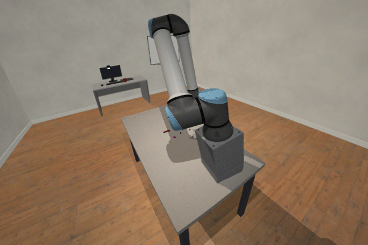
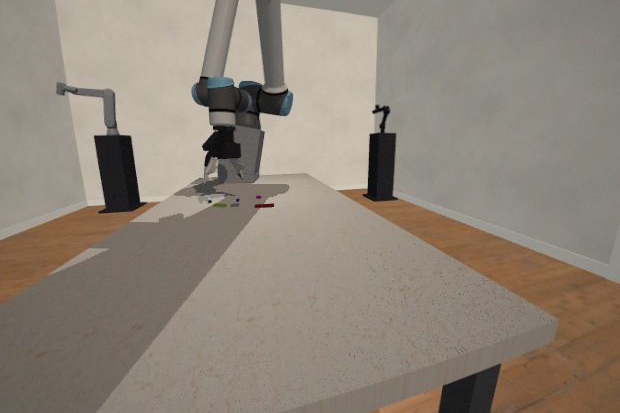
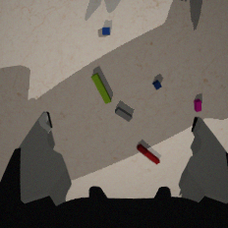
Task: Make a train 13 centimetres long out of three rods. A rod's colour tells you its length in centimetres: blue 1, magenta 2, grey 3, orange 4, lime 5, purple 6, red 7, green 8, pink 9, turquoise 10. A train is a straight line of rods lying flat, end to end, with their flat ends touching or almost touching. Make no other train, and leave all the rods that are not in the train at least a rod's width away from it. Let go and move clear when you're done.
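The rods lie loose on the table, six of them, none end to end. The lime one has the grey one just beside it, a gap between. The red one is apart from both, nearest the gripper's base in the wrist view. Two blue ones and a magenta one are scattered too. Over the table the gripper hangs, jaws spread wide, nothing pinched.
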